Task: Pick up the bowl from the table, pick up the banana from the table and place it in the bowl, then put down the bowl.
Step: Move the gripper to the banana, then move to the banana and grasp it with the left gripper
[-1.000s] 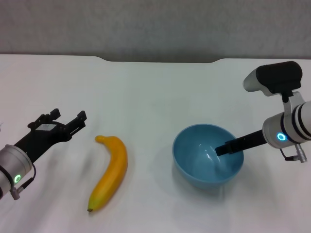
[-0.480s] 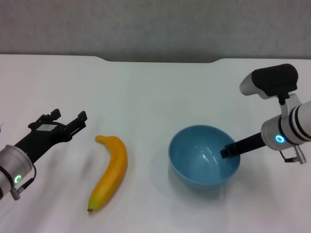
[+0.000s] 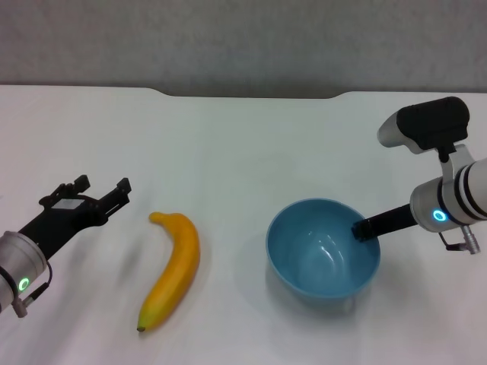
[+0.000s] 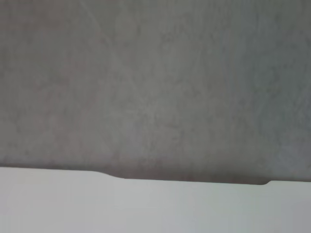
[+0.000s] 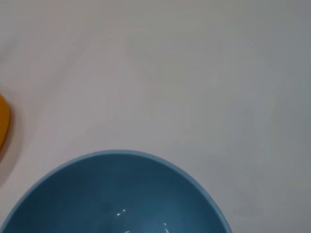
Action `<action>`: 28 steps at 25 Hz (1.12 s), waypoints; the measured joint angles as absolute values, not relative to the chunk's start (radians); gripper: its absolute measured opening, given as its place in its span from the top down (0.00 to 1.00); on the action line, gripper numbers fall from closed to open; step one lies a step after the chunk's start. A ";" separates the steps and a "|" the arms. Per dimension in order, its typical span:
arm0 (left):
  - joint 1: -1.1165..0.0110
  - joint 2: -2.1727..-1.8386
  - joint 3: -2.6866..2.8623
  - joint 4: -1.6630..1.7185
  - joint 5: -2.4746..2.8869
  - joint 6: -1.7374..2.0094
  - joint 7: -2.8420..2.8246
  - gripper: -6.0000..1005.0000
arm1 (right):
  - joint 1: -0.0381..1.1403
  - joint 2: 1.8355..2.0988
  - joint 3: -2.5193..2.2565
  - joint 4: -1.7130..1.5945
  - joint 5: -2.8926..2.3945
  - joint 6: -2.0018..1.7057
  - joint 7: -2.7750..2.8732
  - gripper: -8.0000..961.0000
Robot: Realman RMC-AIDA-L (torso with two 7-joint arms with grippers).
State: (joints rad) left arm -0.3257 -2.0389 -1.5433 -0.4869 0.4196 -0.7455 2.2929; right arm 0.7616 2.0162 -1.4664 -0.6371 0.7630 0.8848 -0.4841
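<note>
The light blue bowl [image 3: 319,255] is at the right of the white table [image 3: 228,144]. My right gripper [image 3: 364,229] is shut on the bowl's right rim, with one dark finger inside it, and the bowl still rests on the table. The right wrist view shows the bowl's far rim [image 5: 116,189] and a sliver of the banana [image 5: 3,127]. The yellow-orange banana [image 3: 173,268] lies left of centre, dark tip toward the front. My left gripper [image 3: 99,185] is open and empty, left of the banana's upper end.
The table's far edge has a shallow notch [image 3: 255,95], with a grey wall behind it; both also show in the left wrist view [image 4: 189,179]. Bare white tabletop lies between the banana and the bowl.
The right gripper has closed on the bowl's rim. The left gripper has moved a little left and toward the front.
</note>
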 joint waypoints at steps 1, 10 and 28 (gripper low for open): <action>-0.326 -2.039 -1.543 -0.486 0.420 -0.745 2.292 0.14 | 0.757 2.017 -1.466 -0.638 0.764 0.876 -0.484 0.96; -0.318 -2.020 -1.527 -0.572 0.580 -0.738 2.081 0.14 | 0.650 2.014 -1.455 -0.782 0.776 0.858 -0.480 0.97; -0.313 -2.032 -1.485 -1.051 1.930 -0.567 0.796 0.14 | 0.606 2.010 -1.441 -0.873 0.776 0.858 -0.471 0.96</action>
